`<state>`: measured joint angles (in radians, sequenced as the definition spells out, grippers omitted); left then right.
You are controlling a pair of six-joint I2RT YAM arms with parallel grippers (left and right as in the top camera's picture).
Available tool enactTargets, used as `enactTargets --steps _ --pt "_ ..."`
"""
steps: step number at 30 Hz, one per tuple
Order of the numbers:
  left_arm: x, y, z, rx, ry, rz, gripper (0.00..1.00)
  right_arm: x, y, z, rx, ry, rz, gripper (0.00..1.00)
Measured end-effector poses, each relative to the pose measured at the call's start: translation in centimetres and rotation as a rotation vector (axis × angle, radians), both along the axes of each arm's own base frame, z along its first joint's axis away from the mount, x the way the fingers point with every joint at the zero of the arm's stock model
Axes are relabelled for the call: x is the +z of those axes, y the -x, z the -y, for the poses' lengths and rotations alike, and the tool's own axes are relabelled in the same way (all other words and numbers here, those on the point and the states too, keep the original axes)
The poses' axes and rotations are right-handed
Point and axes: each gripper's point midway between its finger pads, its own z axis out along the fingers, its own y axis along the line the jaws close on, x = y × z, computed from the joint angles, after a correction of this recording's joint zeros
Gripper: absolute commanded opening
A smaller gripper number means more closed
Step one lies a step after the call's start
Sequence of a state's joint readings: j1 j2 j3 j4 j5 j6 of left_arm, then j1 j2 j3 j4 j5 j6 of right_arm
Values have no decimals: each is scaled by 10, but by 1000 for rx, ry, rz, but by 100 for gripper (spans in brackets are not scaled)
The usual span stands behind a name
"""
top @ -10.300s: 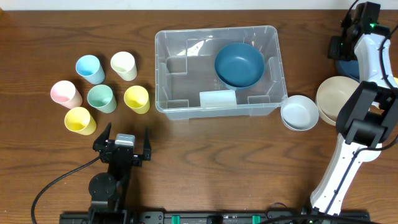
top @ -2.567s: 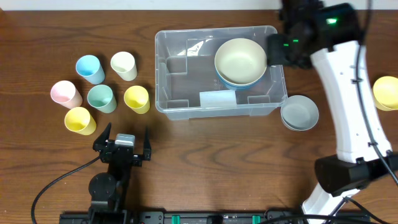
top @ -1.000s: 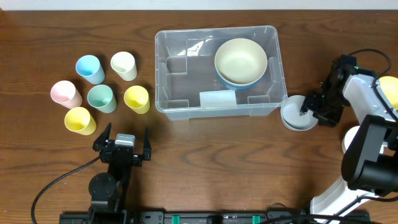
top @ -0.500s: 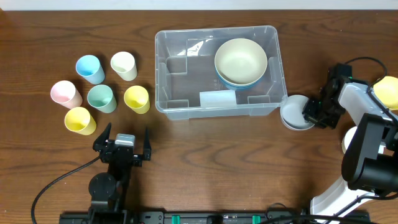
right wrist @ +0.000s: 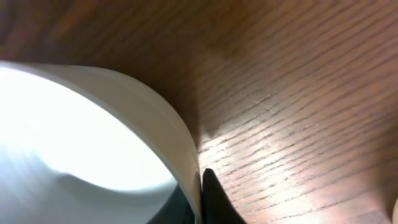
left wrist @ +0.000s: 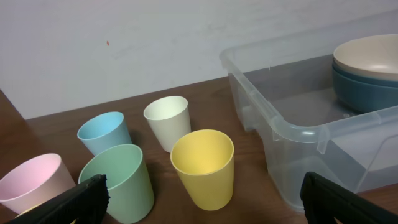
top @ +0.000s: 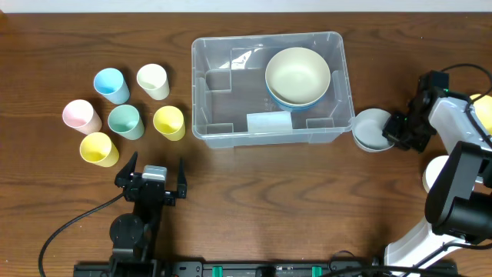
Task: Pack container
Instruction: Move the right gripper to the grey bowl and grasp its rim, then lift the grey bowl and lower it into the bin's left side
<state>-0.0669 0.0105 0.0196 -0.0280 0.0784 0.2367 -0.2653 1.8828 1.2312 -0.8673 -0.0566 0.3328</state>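
On the wooden table point(top: 254, 200), right fingers point(right wrist: 211, 204) pinch shut on the pale bowl point(top: 369, 129)

Dark brown wooden table point(top: 254, 192) fills overhead view, grain running side to side with darker streaks and swirls. Thin pale strip point(top: 154, 5) along far edge, beyond tabletop. Black rail point(top: 269, 269) along near edge.

Low view from left side: plain off-white wall point(left wrist: 155, 37) rising straight behind table, matte, one tiny reddish speck point(left wrist: 107, 43) on it.

Light soft and even; shadows short and faint. Close view at right: fine grain running diagonally, varnish showing bright patch of glare point(right wrist: 273, 146).
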Motion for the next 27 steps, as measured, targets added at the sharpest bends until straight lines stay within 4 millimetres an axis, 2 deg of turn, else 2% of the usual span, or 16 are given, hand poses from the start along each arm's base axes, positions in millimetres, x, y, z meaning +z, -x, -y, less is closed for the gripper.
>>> enactTargets --steps 8,11,13,16,21,22,24,27 --pt "0 0 0 0 0 0 98 3 3 -1 -16 -12 -19 1" --pt "0 0 0 0 0 0 98 15 5 0 -32 -24 -39 1" --pt "0 0 0 0 0 0 98 33 0 5 -44 -25 -32 1" --pt "0 0 0 0 0 0 98 75 -16 14 -57 -8 32 1" --pt "0 0 0 0 0 1 98 177 -33 18 -41 48 230 1" --pt "0 0 0 0 0 0 98 203 -34 15 -26 64 286 1" --pt "0 0 0 0 0 0 98 237 -35 5 9 82 369 1" --pt "0 0 0 0 0 0 98 282 -38 -35 117 85 518 1"
